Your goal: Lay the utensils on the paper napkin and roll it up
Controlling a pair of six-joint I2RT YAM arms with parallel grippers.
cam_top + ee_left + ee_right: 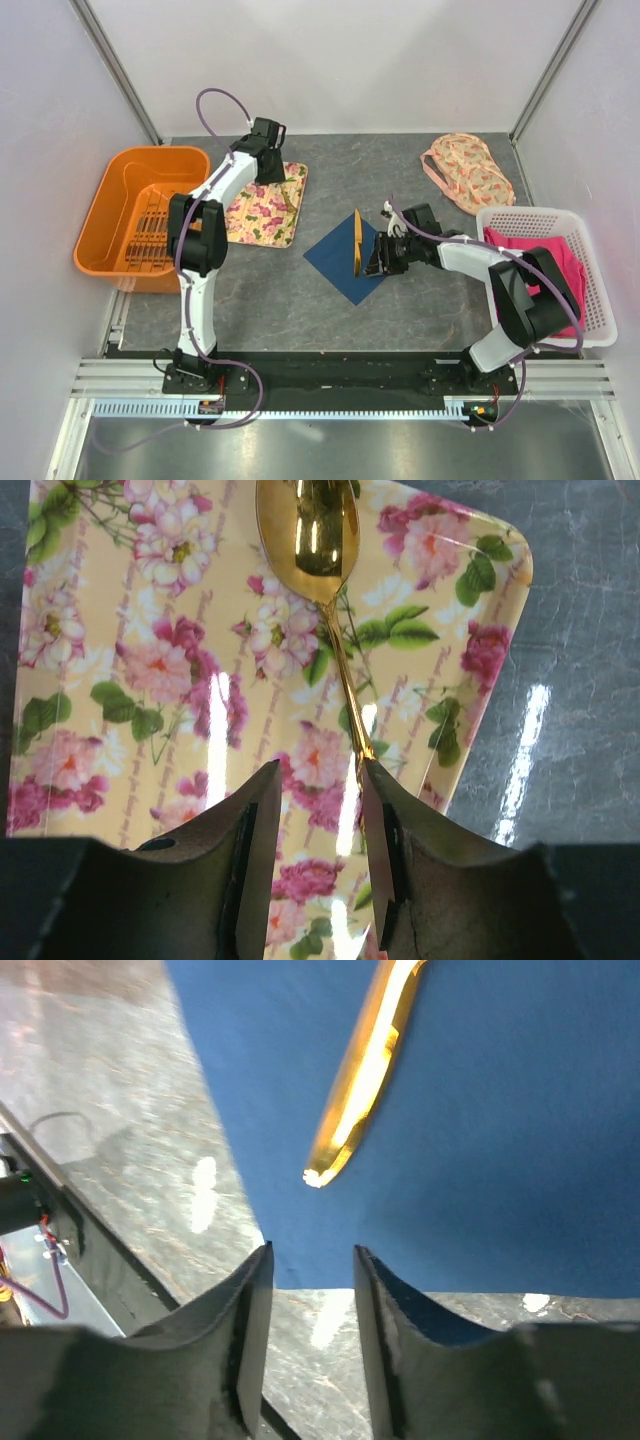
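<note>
A gold spoon (310,530) lies on the floral tray (120,680), bowl away from me. Its handle runs down to the inner edge of one finger (385,820) of my left gripper (320,770). That gripper's jaws stand apart over the tray, closed on nothing. The dark blue paper napkin (335,262) lies mid-table with a gold utensil (356,243) on it. My right gripper (376,262) hovers at the napkin's near right edge (500,1110). It (313,1252) is open and empty, and the utensil's end (365,1070) lies just beyond its tips.
An orange tub (112,180) with a slotted bottom stands at the left. At the right, a white basket (598,300) holds pink cloth. A floral fabric piece (465,170) lies at the back right.
</note>
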